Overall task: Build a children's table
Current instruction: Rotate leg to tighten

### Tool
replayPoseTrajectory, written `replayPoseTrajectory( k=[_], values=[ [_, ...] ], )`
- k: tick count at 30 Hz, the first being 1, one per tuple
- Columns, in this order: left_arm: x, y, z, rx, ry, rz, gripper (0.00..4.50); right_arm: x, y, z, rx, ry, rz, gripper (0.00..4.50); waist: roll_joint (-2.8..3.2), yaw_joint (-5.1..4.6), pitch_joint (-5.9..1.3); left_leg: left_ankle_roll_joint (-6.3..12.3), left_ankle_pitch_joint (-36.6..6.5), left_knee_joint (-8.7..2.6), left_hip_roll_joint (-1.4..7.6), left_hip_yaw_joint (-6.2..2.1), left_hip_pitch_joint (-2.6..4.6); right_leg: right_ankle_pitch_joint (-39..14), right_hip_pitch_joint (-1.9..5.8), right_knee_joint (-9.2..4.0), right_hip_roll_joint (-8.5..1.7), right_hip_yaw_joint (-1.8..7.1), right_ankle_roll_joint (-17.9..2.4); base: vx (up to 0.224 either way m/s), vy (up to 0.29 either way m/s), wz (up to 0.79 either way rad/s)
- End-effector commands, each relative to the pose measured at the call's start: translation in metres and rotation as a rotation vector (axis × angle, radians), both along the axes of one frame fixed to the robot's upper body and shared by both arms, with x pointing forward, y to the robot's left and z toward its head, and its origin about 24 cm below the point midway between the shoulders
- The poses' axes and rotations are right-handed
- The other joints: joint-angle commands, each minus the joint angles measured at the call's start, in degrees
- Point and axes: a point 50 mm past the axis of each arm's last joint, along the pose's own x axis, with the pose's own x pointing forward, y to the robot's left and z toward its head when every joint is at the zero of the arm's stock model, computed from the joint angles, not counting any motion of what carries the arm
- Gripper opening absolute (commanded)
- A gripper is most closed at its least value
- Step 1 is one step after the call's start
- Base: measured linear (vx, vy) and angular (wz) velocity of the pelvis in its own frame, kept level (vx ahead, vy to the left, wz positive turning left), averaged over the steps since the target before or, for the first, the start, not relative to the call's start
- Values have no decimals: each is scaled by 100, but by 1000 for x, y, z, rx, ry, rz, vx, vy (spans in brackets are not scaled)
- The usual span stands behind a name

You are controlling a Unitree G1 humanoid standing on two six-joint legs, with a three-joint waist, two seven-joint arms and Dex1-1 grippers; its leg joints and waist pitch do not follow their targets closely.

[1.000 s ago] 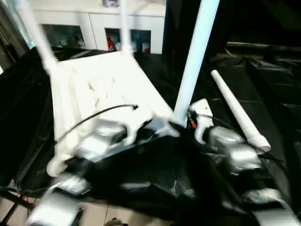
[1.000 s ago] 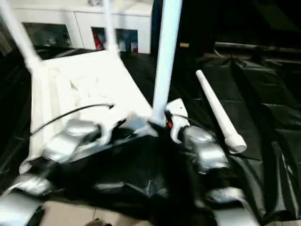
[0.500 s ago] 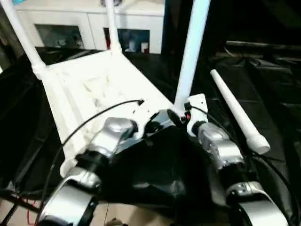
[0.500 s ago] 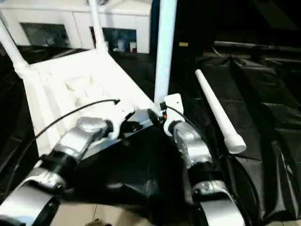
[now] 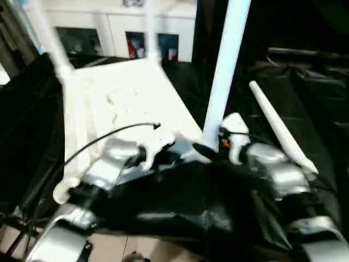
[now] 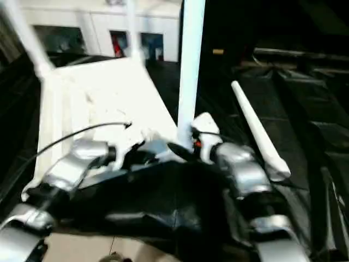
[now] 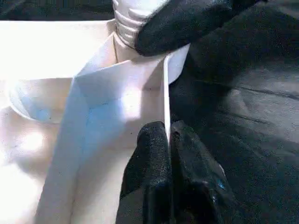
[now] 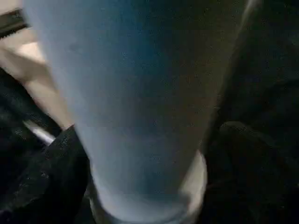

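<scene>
The children's table lies upside down on black cloth, its white ribbed underside [image 5: 125, 103] facing up. Two legs stand in the far corners [image 5: 52, 38] [image 5: 150, 33]. A third leg [image 5: 223, 76] stands upright in the near right corner socket. A loose leg [image 5: 278, 128] lies on the cloth to the right. My left gripper [image 7: 167, 128] is shut on the top's thin rim wall beside that socket. My right gripper [image 8: 149, 158] is open, with a black finger [image 8: 51, 182] on either side of the upright leg's base. One of its fingers [image 7: 187, 23] rests against the threaded end.
A white cabinet [image 5: 109, 27] with glass doors stands behind the table. Black cloth [image 5: 180, 202] covers the work surface and bunches up under my forearms. A strip of pale floor [image 5: 136, 248] shows at the near edge.
The whole picture has swung and blurred with head motion. Both grippers stay at the table top's near right corner, and the upright leg still stands in its socket.
</scene>
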Motion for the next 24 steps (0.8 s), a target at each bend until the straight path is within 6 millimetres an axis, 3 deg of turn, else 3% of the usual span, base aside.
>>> replayPoseTrajectory(
  k=[1, 6, 12, 13, 18, 21, 24],
  values=[
    [-8, -11, 11, -65, -22, -142, 0, -4, -2, 6, 2, 0, 86, 445, -39, -5, -402, 430, -883, -377, 338, -97, 0, -1435, 337, -455, -537, 337, -1075, 0, 0, 0],
    [-14, -2, 10, -53, 2, -180, 0, -12, -3, 7, -14, 28, 183, 445, -45, 10, -395, 403, -932, -379, 333, -99, 9, -1676, 324, -479, -537, 328, -1021, 0, 0, 0],
    [-18, 2, 9, -48, 22, -201, 0, -16, 0, 5, -10, 50, 233, 393, -43, 5, -400, 382, -908, -379, 336, -101, 6, -1625, 318, -465, -530, 328, -1046, 0, 0, 0],
    [-18, 2, 9, -48, 22, -201, 0, -16, 1, 5, -10, 52, 237, 374, -80, 8, -398, 395, -891, -377, 331, -97, 8, -1657, 318, -464, -534, 328, -1033, 0, 0, 0],
    [-18, 2, 8, -47, 25, -195, 0, -18, 2, 2, -8, 61, 244, 337, -72, 11, -403, 405, -813, -373, 328, -97, 2, -1637, 319, -462, -531, 328, -996, 0, 0, 0],
    [-16, 1, 8, -48, 21, -176, 0, -18, 3, 0, -13, 63, 233, 323, -68, 10, -403, 403, -805, -371, 326, -97, -1, -1631, 321, -465, -531, 327, -1001, 0, 0, 0],
    [-4, -4, 9, -57, 5, -47, 0, -9, 5, -11, -14, 75, 59, 294, -69, -25, -394, 329, -825, -377, 314, -97, -1, -1728, 308, -474, -530, 326, -992, 0, 0, 0]
  ],
)
